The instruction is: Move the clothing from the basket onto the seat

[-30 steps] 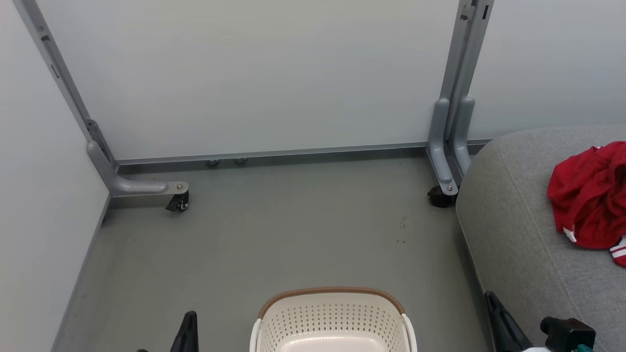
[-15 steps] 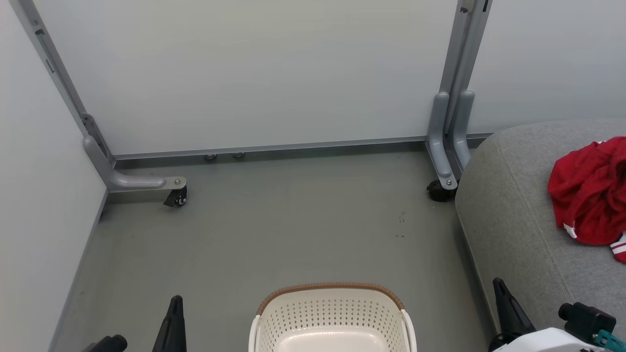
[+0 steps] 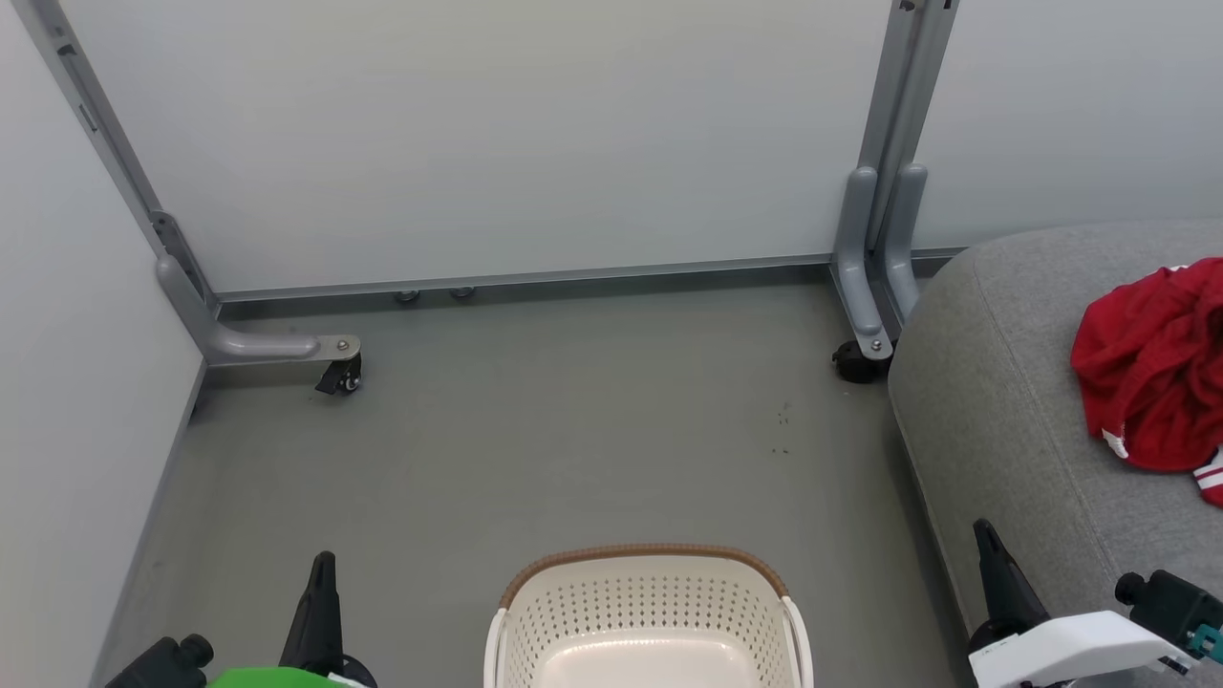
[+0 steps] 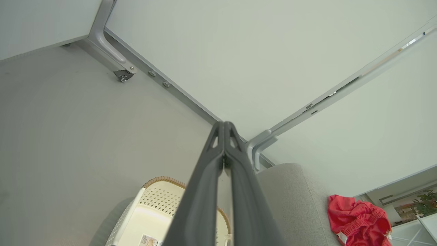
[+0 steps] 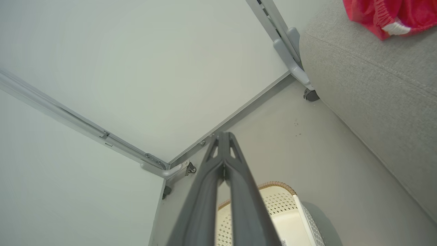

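While the left pincer [image 3: 322,564] and the right pincer [image 3: 982,531] each hang pressed together, pinching nothing, the cream laundry basket [image 3: 645,554] stands between them on the floor [image 3: 573,430]; beyond, to the right, the red clothing [image 3: 1147,382] lies crumpled on the grey seat [image 3: 1003,411].

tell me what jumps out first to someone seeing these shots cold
The bright red clothing grabs the eye first, bunched on the grey seat at the right of the head view. Next comes the cream basket with its brown rim, on the grey floor at bottom centre. It is flanked by the left gripper and right gripper, both pressed shut and holding nothing.
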Controlling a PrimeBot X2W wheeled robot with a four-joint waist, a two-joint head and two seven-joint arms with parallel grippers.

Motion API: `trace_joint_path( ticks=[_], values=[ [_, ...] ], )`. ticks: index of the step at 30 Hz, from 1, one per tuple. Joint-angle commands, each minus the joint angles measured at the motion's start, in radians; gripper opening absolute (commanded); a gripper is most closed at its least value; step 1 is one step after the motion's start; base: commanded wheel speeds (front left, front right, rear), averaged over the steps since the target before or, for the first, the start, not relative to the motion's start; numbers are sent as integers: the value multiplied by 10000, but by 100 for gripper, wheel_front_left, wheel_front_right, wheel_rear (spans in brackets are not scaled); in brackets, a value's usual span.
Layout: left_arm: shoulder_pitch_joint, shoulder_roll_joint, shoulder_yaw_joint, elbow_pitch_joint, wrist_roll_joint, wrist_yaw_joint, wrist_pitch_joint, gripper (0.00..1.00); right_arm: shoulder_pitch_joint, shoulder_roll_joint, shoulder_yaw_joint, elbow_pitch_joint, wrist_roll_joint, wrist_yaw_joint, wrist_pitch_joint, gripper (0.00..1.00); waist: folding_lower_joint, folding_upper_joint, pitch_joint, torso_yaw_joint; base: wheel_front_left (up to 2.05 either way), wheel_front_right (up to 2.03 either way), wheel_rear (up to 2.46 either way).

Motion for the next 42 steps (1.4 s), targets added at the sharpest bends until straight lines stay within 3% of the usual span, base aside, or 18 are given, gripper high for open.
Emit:
trace_joint_path(
  ticks=[1, 42],
  values=[
    [-363, 92, 92, -79, -359, -54, 70, 0, -284, -87, -70, -73, 366, -5, 78, 0, 0, 0, 20, -4, 0, 0, 0],
    [-1436, 98, 925, 239, -4456, -250, 1205, 0, -1192, -123, -557, 212, 4791, -10, 1210, 0, 0, 0, 505, -100, 0, 0, 0]
  ],
)
